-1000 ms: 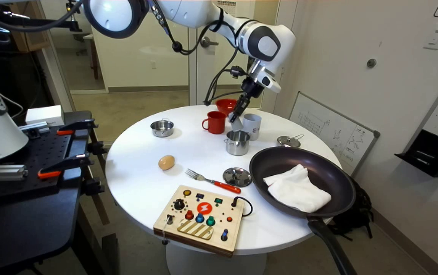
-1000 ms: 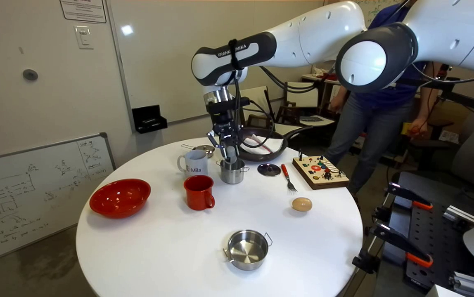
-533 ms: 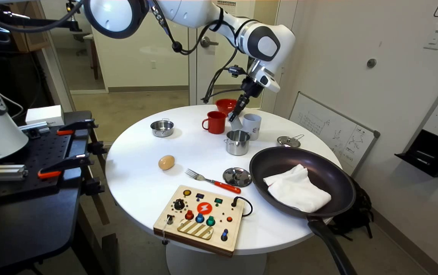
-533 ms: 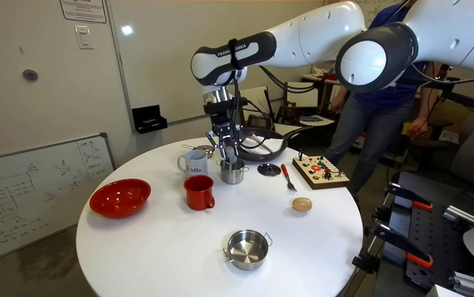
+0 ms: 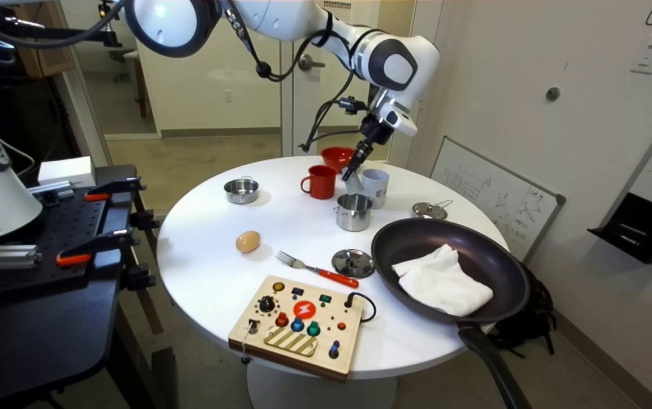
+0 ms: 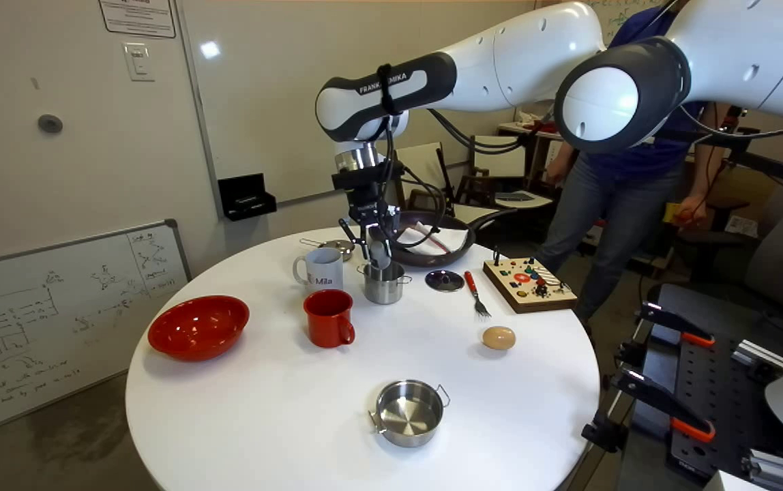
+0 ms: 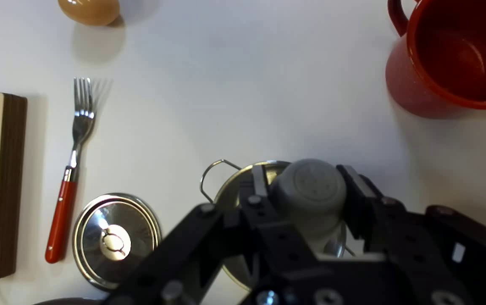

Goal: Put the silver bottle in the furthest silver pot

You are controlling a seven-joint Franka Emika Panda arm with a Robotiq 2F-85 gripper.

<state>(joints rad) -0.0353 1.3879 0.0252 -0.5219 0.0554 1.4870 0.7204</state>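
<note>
The silver bottle (image 7: 316,181), grey with a pierced round top, is gripped between the two fingers of my gripper (image 7: 304,171) in the wrist view. In both exterior views the bottle (image 5: 354,183) (image 6: 380,257) is held tilted. Its lower end is at the mouth of the taller silver pot (image 5: 353,217) (image 6: 383,292), or just above it; whether it touches the rim I cannot tell. The pot's rim (image 7: 235,173) shows partly behind the fingers. A shallower silver pot (image 5: 241,191) (image 6: 408,417) stands apart, nearer the robot base.
A white mug (image 6: 323,269) and a red mug (image 6: 329,319) stand close to the taller pot. A red bowl (image 6: 198,327), an egg (image 5: 247,242), a fork (image 5: 331,275), a lid (image 5: 353,263), a frying pan (image 5: 451,227) and a button box (image 5: 303,324) are also on the table.
My gripper has shifted very slightly with the bottle still in it, and its hand has turned a little. The pots and other objects have not moved.
</note>
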